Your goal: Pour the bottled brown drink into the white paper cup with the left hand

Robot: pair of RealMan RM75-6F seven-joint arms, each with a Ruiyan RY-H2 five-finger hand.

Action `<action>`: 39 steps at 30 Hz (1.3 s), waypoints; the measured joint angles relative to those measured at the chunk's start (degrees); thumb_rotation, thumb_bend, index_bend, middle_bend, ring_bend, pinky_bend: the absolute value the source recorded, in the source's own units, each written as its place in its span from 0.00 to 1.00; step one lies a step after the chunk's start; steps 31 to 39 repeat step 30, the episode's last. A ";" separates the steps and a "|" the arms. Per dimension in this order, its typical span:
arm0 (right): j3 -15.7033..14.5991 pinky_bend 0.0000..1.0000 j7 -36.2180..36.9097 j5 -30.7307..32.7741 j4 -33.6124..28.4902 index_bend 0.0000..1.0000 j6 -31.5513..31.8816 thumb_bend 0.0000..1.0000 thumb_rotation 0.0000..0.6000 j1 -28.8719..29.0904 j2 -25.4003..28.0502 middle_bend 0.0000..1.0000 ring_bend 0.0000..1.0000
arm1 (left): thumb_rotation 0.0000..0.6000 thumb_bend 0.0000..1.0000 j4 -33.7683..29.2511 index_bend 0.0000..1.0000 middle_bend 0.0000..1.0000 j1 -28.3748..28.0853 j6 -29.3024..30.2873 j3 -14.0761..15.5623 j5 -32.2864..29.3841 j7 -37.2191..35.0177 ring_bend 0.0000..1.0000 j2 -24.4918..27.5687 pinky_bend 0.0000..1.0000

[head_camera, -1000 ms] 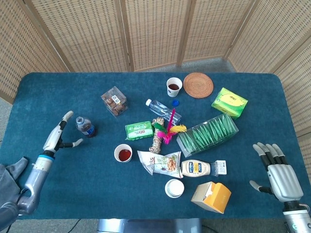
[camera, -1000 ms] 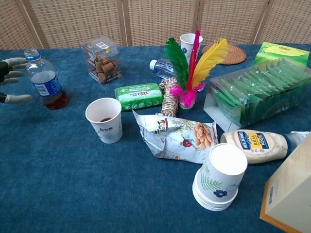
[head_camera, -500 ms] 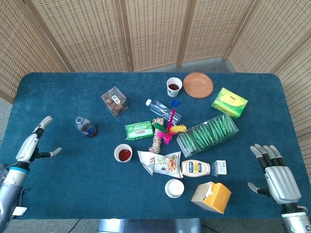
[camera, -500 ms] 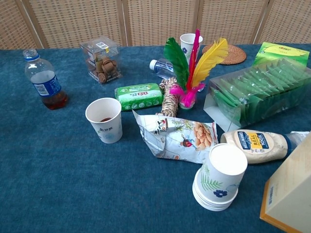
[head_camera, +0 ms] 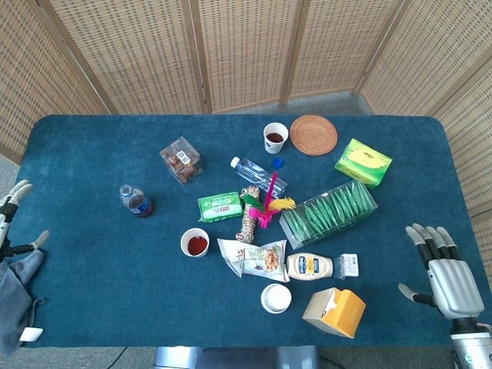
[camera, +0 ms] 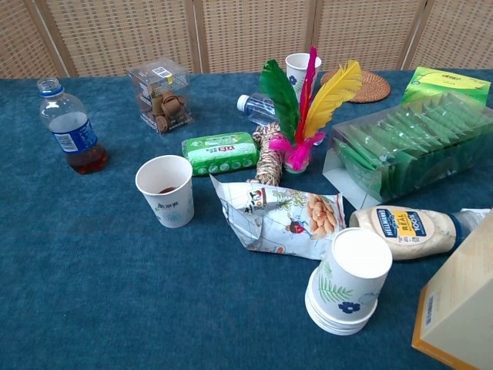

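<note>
Small clear plastic bottle with a blue label and a shallow layer of brown drink (head_camera: 135,201) stands upright on the blue counter (head_camera: 92,292), cap off as far as I can tell. White paper cup (head_camera: 194,243) sits near it toward the centre, brown liquid already inside. Pour looks done; my judgement is the step is retreat. My left robot hand (head_camera: 14,223) hangs at the counter's left edge, fingers spread, empty, well apart from the bottle. Best to clear it outward without sweeping the bottle. My right robot hand (head_camera: 446,275) hovers open, near the orange-and-white carton (head_camera: 335,311).
</note>
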 measured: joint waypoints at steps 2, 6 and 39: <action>0.13 0.00 -0.21 0.28 -0.02 0.00 0.01 0.00 1.00 -0.01 -0.05 0.00 0.00 | 1.00 0.38 -0.51 0.00 0.00 0.46 -0.10 0.10 -0.42 1.92 0.00 0.76 0.00; 0.54 0.00 -0.64 1.15 0.15 0.00 0.15 0.00 1.00 -0.03 -0.26 0.00 0.00 | 1.00 0.38 -0.86 0.00 0.00 1.44 0.79 -0.07 -1.22 6.43 0.00 1.18 0.00; 3.57 0.00 1.35 5.04 2.17 0.00 1.64 0.00 1.00 -0.25 -0.77 0.00 0.00 | 1.00 0.47 -7.24 0.00 0.00 4.45 7.35 -0.98 0.78 22.11 0.00 3.01 0.00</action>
